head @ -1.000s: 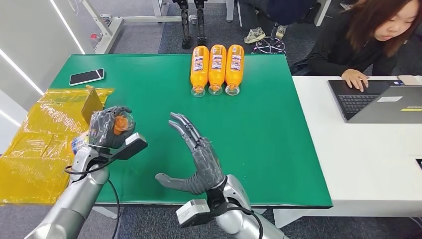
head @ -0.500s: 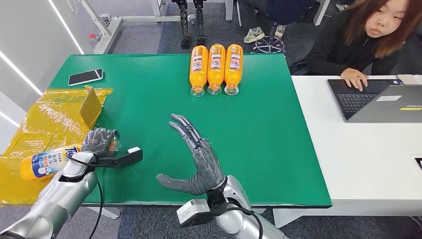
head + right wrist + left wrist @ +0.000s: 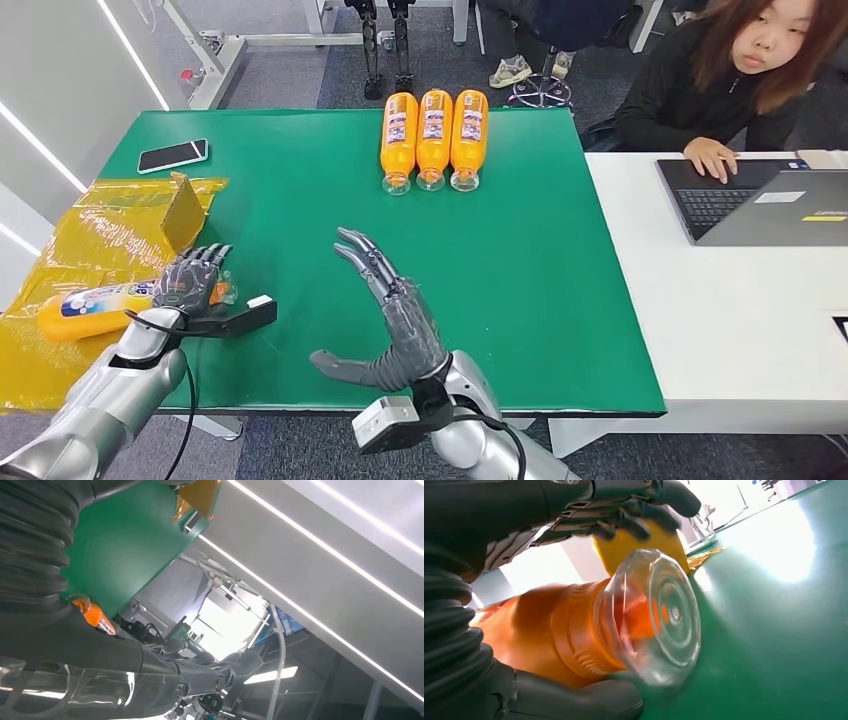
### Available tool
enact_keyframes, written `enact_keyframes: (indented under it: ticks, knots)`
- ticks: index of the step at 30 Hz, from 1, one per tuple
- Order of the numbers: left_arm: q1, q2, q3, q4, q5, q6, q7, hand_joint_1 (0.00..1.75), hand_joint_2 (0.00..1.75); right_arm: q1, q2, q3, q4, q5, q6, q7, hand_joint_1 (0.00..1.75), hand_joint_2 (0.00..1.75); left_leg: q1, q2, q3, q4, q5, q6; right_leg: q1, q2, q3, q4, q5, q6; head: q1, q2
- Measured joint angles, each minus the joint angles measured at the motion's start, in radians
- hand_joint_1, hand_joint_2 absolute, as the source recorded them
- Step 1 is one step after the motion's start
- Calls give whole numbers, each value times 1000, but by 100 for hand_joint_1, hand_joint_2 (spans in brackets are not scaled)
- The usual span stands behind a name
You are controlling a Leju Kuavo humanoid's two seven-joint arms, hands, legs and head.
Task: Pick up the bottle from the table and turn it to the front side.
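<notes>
The orange bottle (image 3: 92,309) lies on its side on the yellow plastic sheet (image 3: 60,350) at the table's left, label up and clear cap pointing at the green mat. My left hand (image 3: 190,283) is at its cap end with the fingers straightened above the neck. In the left wrist view the thumb (image 3: 574,700) lies under the bottle (image 3: 574,635), and the fingers (image 3: 624,517) arch over it with a gap. My right hand (image 3: 392,318) hovers open over the mat's front middle, palm turned left, holding nothing.
Three more orange bottles (image 3: 435,138) lie side by side at the mat's far edge. A phone (image 3: 173,153) lies far left, and a yellow box (image 3: 185,212) stands on the sheet. A person (image 3: 745,70) works a laptop (image 3: 760,200) on the white table at right.
My left arm swung the bottle from upright over the mat down to the left and laid it flat on the yellow sheet. Its fingers have opened off the neck. The right hand barely moved.
</notes>
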Motion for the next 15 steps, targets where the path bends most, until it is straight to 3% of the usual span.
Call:
enact_keyframes:
  ticks: [4, 7, 11, 15]
  knots:
    - [7, -19, 20, -1, 27, 77, -98, 0, 175, -2, 1, 0, 3, -4, -7, 2, 0, 175, 0, -1, 0, 0, 0, -1, 0, 0, 0, 0, 0, 0, 0, 0]
    - [18, -43, 57, -14, 102, 91, -248, 0, 175, 3, 0, 0, 3, 5, -19, 5, 0, 175, 0, 0, 0, 0, 0, -1, 0, 0, -1, 0, 0, 0, 0, 0]
    - [53, -81, 120, -78, 250, 13, -492, 0, 175, 23, -6, -13, -6, 13, -34, 9, 0, 175, -1, 0, -1, 0, 0, -1, 0, 0, -1, -1, 0, 0, 0, 0]
    - [119, -127, 147, -196, 365, -73, -620, 0, 175, 46, -19, -41, -20, 26, -53, 11, 0, 175, -1, 0, -1, 1, 0, 0, -1, 0, -1, -1, 0, 0, 0, 0]
